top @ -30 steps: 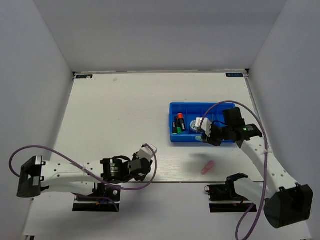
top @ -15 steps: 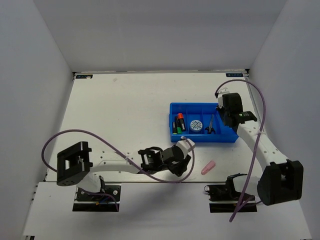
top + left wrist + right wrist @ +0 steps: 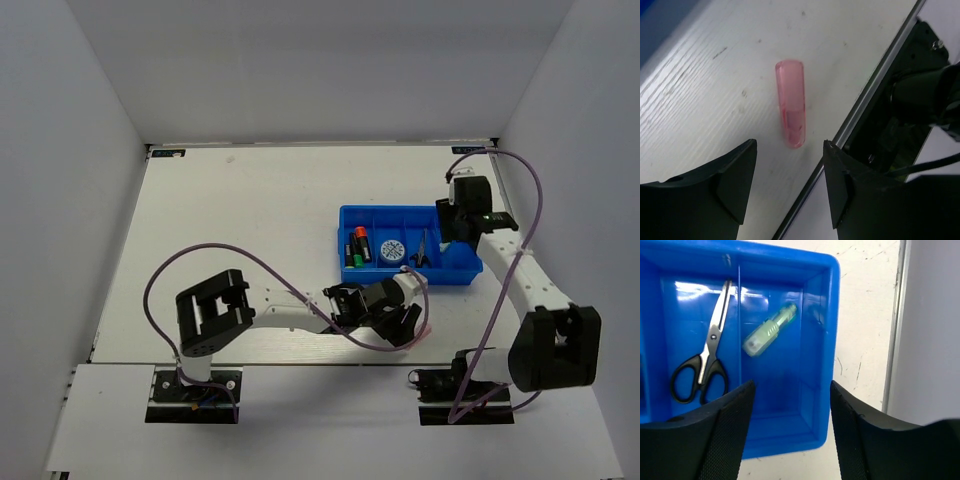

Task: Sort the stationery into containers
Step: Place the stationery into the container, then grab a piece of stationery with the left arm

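A pale pink piece (image 3: 790, 102) lies flat on the white table, close to its near edge. My left gripper (image 3: 790, 147) hovers just over it, open, with the piece's near end level with the fingertips and nothing gripped. In the top view the left gripper (image 3: 406, 322) covers most of that piece. The blue bin (image 3: 345, 215) holds black markers (image 3: 358, 245), a blue-and-white disc (image 3: 392, 249) and scissors (image 3: 424, 250). My right gripper (image 3: 790, 385) is open and empty above the bin's right end (image 3: 832, 315). Below it lie the scissors (image 3: 705, 360) and, one compartment over, a pale green piece (image 3: 769, 330).
The table's metal front edge (image 3: 875, 85) runs just right of the pink piece, with a dark arm mount (image 3: 920, 90) beyond it. White walls close in the table; the right wall (image 3: 930, 315) stands near the bin. The left arm's purple cable (image 3: 250, 262) loops above the table.
My left arm swung right along the front edge to the pink piece, its jaws opening wider. My right arm moved back to the bin's far right end and its jaws opened.
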Controlling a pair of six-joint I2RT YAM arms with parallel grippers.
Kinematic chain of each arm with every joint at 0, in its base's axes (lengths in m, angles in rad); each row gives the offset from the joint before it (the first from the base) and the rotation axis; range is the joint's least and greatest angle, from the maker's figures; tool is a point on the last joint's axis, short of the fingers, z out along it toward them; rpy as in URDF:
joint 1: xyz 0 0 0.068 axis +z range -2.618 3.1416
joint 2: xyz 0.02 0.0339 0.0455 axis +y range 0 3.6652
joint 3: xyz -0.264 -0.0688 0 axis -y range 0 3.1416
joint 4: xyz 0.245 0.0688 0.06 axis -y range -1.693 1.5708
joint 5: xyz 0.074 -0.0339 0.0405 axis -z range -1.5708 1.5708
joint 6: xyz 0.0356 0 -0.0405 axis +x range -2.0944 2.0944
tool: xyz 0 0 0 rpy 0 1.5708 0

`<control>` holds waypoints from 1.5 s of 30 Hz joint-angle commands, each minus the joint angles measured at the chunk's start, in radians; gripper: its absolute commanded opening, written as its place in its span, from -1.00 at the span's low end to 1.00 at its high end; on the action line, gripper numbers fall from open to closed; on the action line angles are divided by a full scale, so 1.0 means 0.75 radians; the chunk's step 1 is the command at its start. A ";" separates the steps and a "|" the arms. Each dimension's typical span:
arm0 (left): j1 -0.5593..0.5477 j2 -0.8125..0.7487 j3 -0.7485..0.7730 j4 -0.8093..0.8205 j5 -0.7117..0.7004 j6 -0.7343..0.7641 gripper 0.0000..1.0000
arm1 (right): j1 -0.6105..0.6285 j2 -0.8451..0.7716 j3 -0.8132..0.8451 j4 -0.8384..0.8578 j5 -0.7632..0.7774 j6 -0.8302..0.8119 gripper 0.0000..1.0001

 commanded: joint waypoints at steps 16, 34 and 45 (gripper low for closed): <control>-0.119 0.308 0.408 -0.257 -0.267 0.152 0.31 | -0.194 -0.322 -0.164 0.079 -0.282 0.189 0.28; -0.152 0.445 0.393 -0.310 -0.394 0.146 0.24 | -0.333 -0.379 -0.188 0.068 -0.433 0.253 0.33; -0.184 0.498 0.322 -0.457 -0.468 0.137 0.03 | -0.382 -0.406 -0.191 0.066 -0.496 0.275 0.33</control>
